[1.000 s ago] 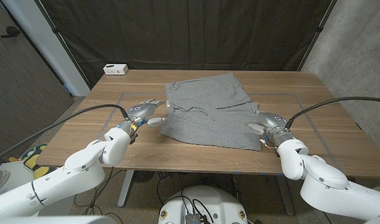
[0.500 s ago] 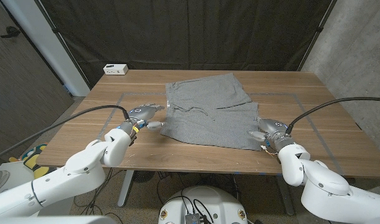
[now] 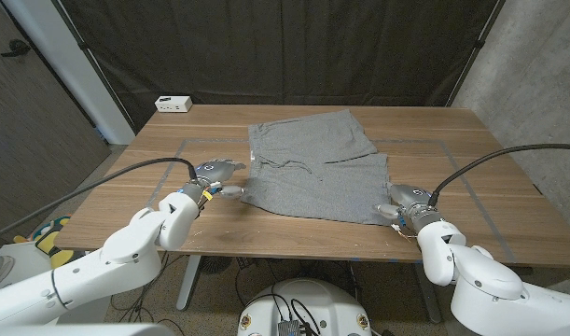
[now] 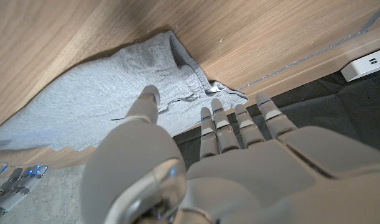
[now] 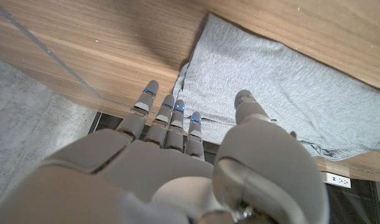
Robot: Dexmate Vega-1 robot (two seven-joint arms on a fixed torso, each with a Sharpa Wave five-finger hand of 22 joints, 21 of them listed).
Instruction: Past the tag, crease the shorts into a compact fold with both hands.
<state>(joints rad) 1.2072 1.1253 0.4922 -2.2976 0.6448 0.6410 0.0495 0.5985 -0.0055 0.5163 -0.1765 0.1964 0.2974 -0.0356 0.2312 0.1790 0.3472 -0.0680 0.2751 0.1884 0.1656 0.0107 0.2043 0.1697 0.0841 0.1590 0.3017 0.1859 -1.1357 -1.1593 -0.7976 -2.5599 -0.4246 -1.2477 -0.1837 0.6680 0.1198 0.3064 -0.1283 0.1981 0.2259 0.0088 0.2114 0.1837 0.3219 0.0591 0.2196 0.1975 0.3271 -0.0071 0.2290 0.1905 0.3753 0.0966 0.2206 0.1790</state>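
We are looking down at a wooden table [image 3: 126, 177] marked with a pale taped rectangle, where the grey shorts [image 3: 314, 166] are lying spread near the middle, not yet folded, with one leg toward the far side and one toward the near side, and a drawstring trails across the cloth. We are seeing the left hand [image 3: 213, 174] waiting just beside the shorts' left edge, at the waistband end, its fingers [image 4: 217, 122] reaching out side by side with the thumb spread apart and nothing in its grasp. We are finding the right hand [image 3: 404, 202] at the near right corner of the shorts, just beside the hem, fingers [image 5: 170, 118] likewise extended and apart from the thumb, holding nothing. A white power strip [image 3: 173, 104] is resting at the far left corner of the table, well apart from the cloth. Behind the table a black curtain [image 3: 285, 47] is hanging across the room, a bare concrete wall [image 3: 527, 56] is rising on the right, and a dark door [image 3: 23, 112] is standing on the left past a white upright post.
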